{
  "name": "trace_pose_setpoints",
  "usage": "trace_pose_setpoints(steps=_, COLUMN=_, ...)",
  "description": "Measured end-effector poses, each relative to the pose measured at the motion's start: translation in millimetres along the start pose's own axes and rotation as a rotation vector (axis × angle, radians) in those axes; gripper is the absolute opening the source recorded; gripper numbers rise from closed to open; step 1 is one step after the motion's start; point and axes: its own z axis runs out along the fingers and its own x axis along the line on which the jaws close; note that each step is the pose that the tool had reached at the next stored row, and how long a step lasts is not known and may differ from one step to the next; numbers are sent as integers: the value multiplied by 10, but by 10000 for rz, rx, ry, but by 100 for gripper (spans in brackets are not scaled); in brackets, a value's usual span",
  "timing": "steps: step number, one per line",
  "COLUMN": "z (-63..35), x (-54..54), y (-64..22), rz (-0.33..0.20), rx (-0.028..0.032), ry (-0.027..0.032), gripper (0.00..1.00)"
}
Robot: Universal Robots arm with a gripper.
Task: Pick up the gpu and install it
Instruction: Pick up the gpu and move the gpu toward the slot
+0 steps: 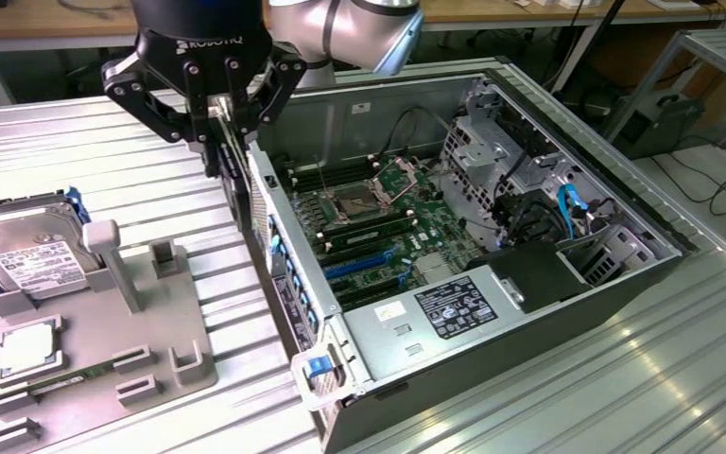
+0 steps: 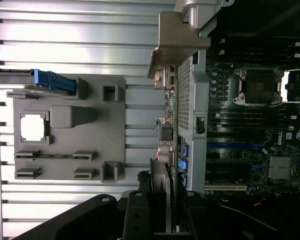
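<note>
Ribbed metal table [image 1: 615, 378] in a lab, w/ desks and cables in the background. On the exterior view's left sits a grey tray [image 1: 148, 350] w/ a hard drive [image 1: 23, 251] standing in its far corner and a square silver chip [image 1: 29, 345] in a pocket nearer the camera. An open PC case [image 1: 464, 331] lies on its side at centre and right, motherboard [image 1: 376, 236] exposed, bare CPU socket [image 1: 363, 200] in the middle of it.

The arm [image 1: 351, 28] comes in from the top. Its jaws are narrowed, pinched on the gpu [image 1: 234, 175], which hangs from them upright and edge-on as a thin dark strip. The card is at the case wall on the exterior view's left, between tray and motherboard, and isn't seated in a slot. Can't tell if it touches the wall.

In the wrist view the gpu [image 2: 173, 125] runs away from the jaws as a thin green edge along the perforated rear panel [image 2: 186, 95] of the case. Its silver bracket [image 2: 182, 37] is at the far end. The tray [image 2: 70, 135] is on one side of the card, the motherboard [image 2: 250, 120] on the other, w/ table slats [image 2: 65, 45] beyond.
</note>
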Motion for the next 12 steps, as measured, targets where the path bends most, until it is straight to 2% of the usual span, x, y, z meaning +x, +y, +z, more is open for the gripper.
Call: trace_pose_setpoints(steps=12, z=7, x=-154, y=-4, rz=0, rx=0, ry=0, gripper=28)
